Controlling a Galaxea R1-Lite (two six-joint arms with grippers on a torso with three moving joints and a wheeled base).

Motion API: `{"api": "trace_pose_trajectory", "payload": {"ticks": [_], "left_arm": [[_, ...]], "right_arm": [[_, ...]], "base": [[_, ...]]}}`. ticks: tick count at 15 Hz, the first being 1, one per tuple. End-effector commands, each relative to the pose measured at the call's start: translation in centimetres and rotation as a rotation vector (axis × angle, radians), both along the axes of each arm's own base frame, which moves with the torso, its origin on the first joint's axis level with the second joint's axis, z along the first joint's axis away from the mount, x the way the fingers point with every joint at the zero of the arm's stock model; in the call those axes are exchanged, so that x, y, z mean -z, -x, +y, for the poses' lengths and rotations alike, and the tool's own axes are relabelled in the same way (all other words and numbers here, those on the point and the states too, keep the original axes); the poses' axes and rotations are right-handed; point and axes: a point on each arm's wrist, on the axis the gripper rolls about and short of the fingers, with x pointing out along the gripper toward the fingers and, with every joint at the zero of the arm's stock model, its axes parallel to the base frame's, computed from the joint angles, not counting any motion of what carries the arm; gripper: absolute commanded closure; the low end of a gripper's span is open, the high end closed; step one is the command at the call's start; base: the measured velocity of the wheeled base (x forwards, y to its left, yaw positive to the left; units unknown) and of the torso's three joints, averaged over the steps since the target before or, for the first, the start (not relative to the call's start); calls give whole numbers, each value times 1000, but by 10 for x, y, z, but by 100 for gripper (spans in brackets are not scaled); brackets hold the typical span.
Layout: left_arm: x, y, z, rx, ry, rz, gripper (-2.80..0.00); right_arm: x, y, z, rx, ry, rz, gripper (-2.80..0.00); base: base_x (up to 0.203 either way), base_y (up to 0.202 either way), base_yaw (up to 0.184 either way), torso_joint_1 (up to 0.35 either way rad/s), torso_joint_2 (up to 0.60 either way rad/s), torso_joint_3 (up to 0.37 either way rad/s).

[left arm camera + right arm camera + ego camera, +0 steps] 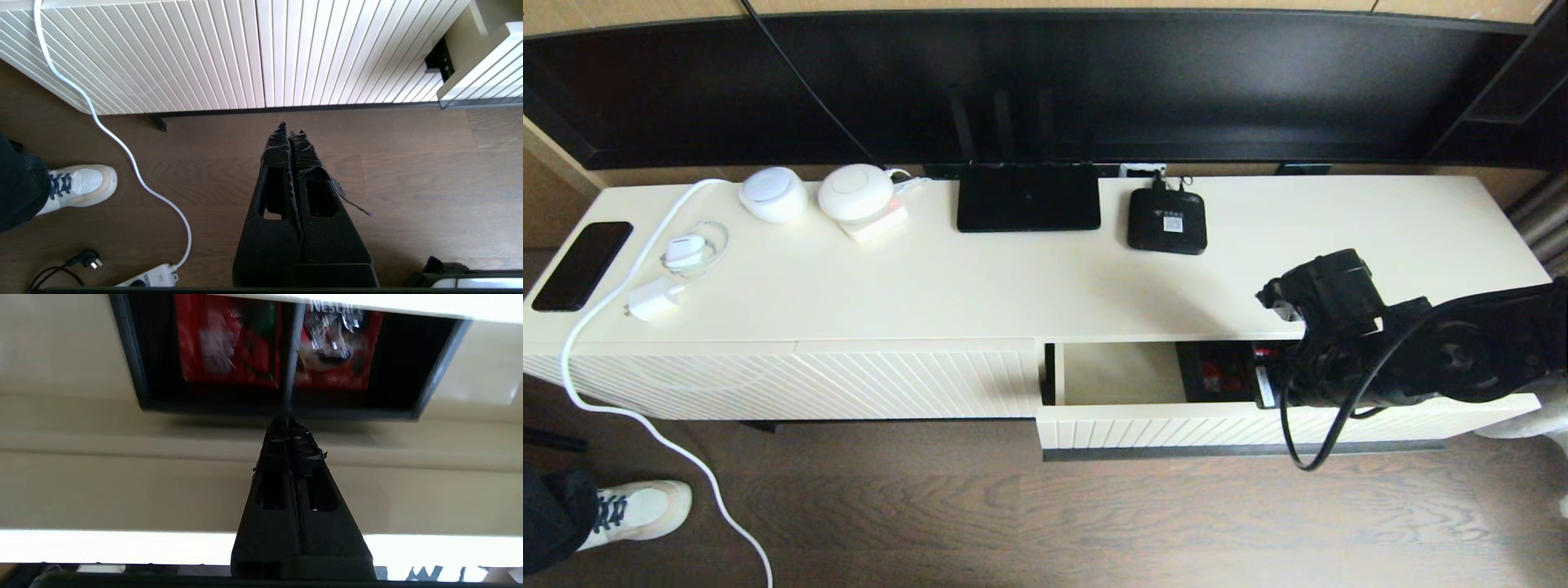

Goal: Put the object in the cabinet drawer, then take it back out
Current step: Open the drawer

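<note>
Box [282, 355] is sitting in the open drawer [1127, 371]; right gripper [289, 424], fingers together, seemingly pinching its near wall. Left gripper [291, 130] is hanging closed above the floor [408, 183].

The drawer [1241, 429] stands pulled out below the surface [1013, 286], whose front edge overhangs the back of it. Inside, the box [1217, 371] sits toward the right, partly under that edge; the drawer's left part is bare cream floor. The right claw [289, 422], fingers pressed together, sits at the box's near wall, its arm filling the drawer's right part. The left claw [291, 130] hangs low over open floor before the closed ribbed front [229, 53].
</note>
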Motion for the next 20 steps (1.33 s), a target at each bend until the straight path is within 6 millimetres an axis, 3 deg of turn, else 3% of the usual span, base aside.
{"api": "trace_pose_trajectory", "payload": {"ticks": [1, 16, 20], "left_arm": [[0, 0, 0, 0, 0, 0, 0], [0, 0, 0, 0, 0, 1, 0], [0, 0, 0, 0, 0, 0, 0]], "right_arm": [[4, 5, -2, 11, 19, 24, 0], [68, 91, -3, -10, 77, 283, 0], [69, 95, -4, -7, 66, 267, 0]], "base": [[0, 0, 0, 0, 0, 0], [0, 0, 0, 0, 0, 0], [0, 0, 0, 0, 0, 0]]}}
